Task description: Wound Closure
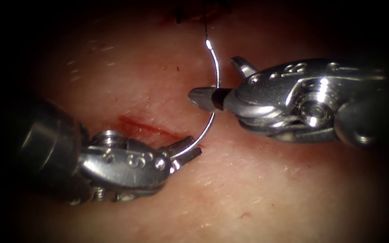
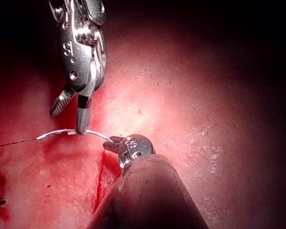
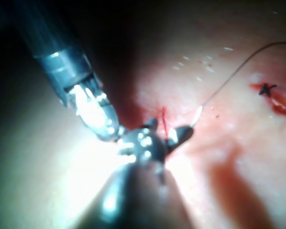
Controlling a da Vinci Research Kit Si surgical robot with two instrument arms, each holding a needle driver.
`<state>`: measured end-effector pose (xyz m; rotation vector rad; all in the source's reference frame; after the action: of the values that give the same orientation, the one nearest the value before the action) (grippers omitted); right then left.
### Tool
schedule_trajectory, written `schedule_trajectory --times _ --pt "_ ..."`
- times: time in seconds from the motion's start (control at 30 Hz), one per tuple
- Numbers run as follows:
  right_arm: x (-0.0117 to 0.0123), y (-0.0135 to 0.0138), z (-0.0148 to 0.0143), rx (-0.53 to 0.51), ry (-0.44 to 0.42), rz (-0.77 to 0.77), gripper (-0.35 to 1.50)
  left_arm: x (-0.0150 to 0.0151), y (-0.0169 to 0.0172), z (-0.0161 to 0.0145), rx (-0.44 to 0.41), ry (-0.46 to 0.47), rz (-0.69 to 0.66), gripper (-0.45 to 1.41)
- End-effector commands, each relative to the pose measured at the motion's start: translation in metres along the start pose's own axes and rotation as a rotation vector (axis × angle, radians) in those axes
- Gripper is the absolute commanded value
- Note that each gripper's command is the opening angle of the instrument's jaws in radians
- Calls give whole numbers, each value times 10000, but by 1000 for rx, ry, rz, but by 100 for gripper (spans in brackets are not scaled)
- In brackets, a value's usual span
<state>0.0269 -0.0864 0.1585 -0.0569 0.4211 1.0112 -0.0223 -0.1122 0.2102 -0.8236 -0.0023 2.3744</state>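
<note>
Endoscope view, two pincers, left pincer and right pincer, one needle

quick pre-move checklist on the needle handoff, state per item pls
1. Left tool holds the needle near its tip end: ok.
2. Right tool around the needle at mid-curve, one jaw raised; firm grip: cannot tell.
3. Needle free of the tissue: looks ok; tip hidden in left jaws.
4. Thread attached at the needle's upper end: ok.
5. Cut with red fluid lies beside the left tool, right end partly covered by the tool's jaws: ok.
</note>
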Motion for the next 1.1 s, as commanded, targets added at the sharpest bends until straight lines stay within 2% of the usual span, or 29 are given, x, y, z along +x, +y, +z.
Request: schedule_trajectory --times 0.03,0.3,0.47,0.57,0.63,0.67,0.73,0.77,1.0,1.07,1.1 --pt "-12 -12 8 6 -6 0 83 -1 19 -1 -7 -2 -5 -23" --pt "-23 -9 24 79 2 11 79 4 20 -6 -10 -8 15 -22" --pt "-24 -7 29 77 3 34 79 6 20 -10 -7 4 21 -22" --pt "-25 -5 33 93 6 62 66 8 21 -11 -9 4 37 -22" --pt "-25 -5 35 114 7 91 46 8 22 -12 -11 4 48 -23" --pt "-25 -5 36 123 7 109 27 9 23 -12 -13 5 54 -23" --pt "-24 -5 36 148 5 156 -25 9 23 -12 -11 7 64 -25" --pt "-24 -4 36 166 4 173 -35 10 23 -12 -11 7 70 -25" --pt "-25 -1 35 172 1 222 -35 11 23 -14 -10 11 84 -27" --pt "-24 -1 33 165 0 223 -35 12 23 -14 -10 11 84 -11" --pt "-23 0 32 162 2 223 -35 12 22 -14 -8 13 82 9"
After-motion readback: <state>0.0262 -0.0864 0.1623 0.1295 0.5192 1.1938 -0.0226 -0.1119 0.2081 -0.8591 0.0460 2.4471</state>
